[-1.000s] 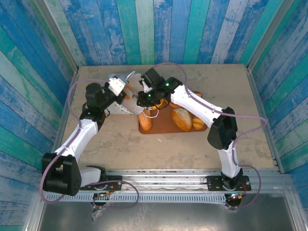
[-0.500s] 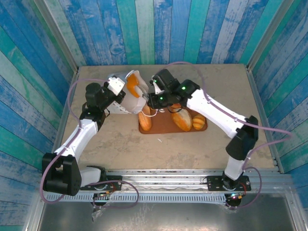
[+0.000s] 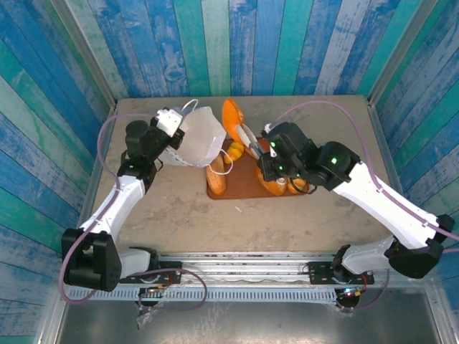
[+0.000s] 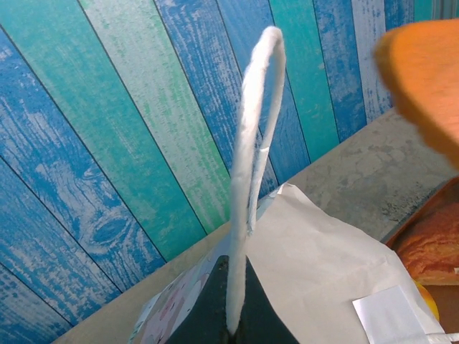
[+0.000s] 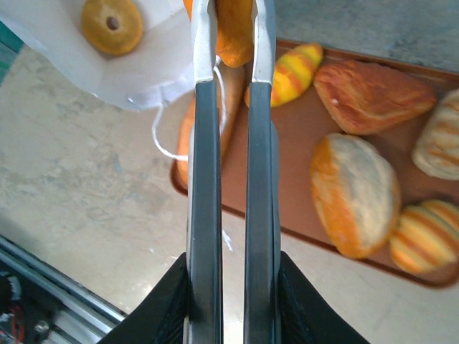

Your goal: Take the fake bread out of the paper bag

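Walls [image 3: 215, 43] of vertical wooden planks, painted in weathered blues, teals and pale green, close in three sides of a beige, stone-mottled table [image 3: 179, 215]. Silver metal posts [image 3: 93, 64] run along the corners. A metal rail [image 3: 251, 256] crosses the near edge, beside a grey metal sheet [image 3: 251, 322]. Light is bright and even

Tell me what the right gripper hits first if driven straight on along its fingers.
Beyond the glossy orange toy loaf it grips, the right gripper probably meets the rim of the white paper bag; height is unclear, so it may clear it.
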`<state>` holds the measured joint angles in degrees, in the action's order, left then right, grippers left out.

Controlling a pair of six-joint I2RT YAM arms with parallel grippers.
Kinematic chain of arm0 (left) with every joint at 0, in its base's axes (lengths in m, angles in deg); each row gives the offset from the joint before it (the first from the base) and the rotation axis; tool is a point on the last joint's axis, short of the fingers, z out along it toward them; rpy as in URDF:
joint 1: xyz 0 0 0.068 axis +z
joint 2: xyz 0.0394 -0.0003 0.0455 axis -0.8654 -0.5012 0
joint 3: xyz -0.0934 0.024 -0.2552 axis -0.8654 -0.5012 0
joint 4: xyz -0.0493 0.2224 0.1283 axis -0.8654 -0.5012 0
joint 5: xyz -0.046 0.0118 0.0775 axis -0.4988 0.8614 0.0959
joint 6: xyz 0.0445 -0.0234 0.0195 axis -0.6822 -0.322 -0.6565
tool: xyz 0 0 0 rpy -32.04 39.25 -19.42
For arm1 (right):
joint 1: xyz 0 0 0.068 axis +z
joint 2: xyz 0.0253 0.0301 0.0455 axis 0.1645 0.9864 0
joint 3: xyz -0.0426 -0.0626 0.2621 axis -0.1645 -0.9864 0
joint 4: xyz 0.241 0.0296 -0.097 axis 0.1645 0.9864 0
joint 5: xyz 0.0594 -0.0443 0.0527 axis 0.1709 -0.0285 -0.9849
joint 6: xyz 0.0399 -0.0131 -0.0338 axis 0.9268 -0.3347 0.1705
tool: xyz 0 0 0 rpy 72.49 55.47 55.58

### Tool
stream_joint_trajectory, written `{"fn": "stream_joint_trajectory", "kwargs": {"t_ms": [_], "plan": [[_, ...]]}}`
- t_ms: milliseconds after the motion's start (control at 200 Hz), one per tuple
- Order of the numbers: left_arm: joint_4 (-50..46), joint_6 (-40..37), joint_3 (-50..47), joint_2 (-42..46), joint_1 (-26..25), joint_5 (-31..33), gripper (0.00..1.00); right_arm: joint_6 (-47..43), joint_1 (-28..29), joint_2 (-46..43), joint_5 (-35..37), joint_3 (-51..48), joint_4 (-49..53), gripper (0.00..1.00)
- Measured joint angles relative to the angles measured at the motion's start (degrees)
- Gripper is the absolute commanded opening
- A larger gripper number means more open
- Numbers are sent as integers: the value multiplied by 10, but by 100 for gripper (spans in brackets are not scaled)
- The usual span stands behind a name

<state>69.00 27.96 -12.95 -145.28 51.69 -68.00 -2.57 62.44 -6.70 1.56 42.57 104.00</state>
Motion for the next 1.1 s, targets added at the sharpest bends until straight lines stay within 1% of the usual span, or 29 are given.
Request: {"fn": "stream_joint_trajectory", "kwargs": {"t_ms": [120,270,391,571,801,967,1102], "plan": [[-1,10,4,0,0,8,1,22,36,-5,45,-8,44,0],[-4,23,9,0,0,35,0,54,76,17,91,-21,90,1],[-7,32,15,0,0,71,0,81,100,41,112,-35,115,1],[-11,53,21,0,3,143,0,118,129,70,129,-48,144,1],[-10,75,25,0,10,177,0,143,146,118,134,-49,156,2],[-7,84,25,0,10,181,0,148,147,169,138,-46,157,3],[-5,87,25,0,10,181,0,150,147,215,146,-22,167,4]]}}
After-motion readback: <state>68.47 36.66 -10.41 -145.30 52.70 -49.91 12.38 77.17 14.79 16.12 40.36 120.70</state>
